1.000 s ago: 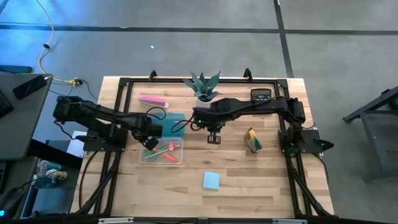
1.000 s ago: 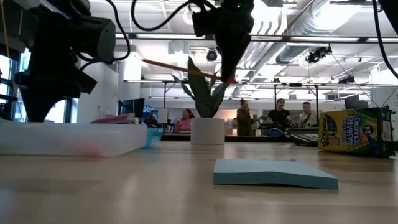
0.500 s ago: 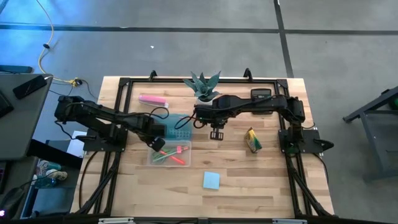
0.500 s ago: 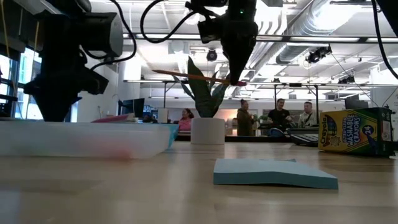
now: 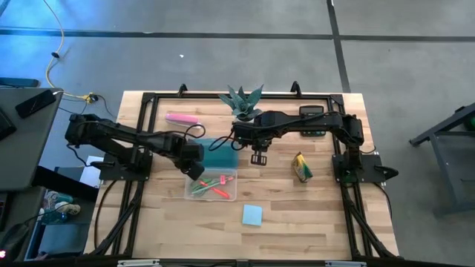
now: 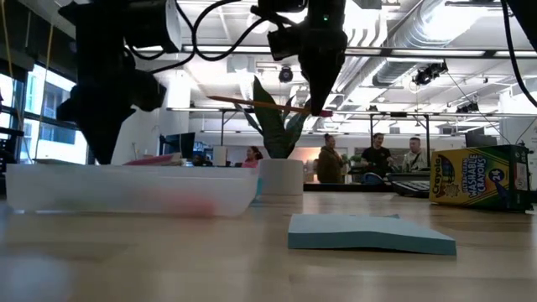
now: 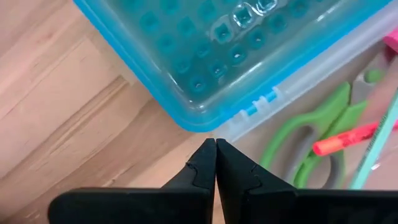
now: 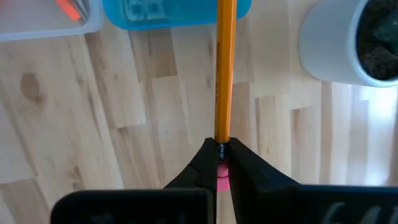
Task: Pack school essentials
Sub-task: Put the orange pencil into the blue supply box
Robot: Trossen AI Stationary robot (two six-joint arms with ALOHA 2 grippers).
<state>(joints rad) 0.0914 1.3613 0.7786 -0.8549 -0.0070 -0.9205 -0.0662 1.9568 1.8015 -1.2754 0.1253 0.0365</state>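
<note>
A clear box [image 5: 233, 194] stands on the table with its blue lid [image 5: 221, 158] folded open toward the far side. Green-handled scissors [image 7: 311, 140], a red pen [image 7: 348, 135] and a teal pencil [image 7: 376, 146] lie inside it. My left gripper [image 5: 194, 170] is shut at the box's left far corner. My right gripper [image 5: 257, 156] hangs above the table right of the lid, shut on an orange pencil [image 6: 252, 102]. The blue sticky-note pad [image 5: 251, 215] lies flat and the yellow-green crayon box [image 5: 300, 167] stands on the table. My left gripper touches the clear box with its shut fingertips [image 7: 208, 152], at the corner [image 7: 229, 129] where the lid hinges on. It comes slanting down from the table's left. The box stands flat on the table. My right gripper pinches the orange pencil between its two fingers at the eraser end [image 8: 221, 144]. The fingers point down from above and lie across the pencil. The pencil is lifted clear, nearly level, and sticks out toward the table's left over the lid [image 8: 180, 12].
A potted plant [image 5: 242, 101], a black calculator [image 5: 312, 113] and a long pink bar [image 5: 182, 118] sit along the far edge. Bare wood lies near the pad, at the table's near side. People sit in the room behind [image 6: 377, 159].
My left gripper has moved toward the table's right with its fingers shut, and the clear box with its open lid has slid along the table that way. My right gripper has drifted slightly toward the far edge, and the pencil has tipped closer to level.
</note>
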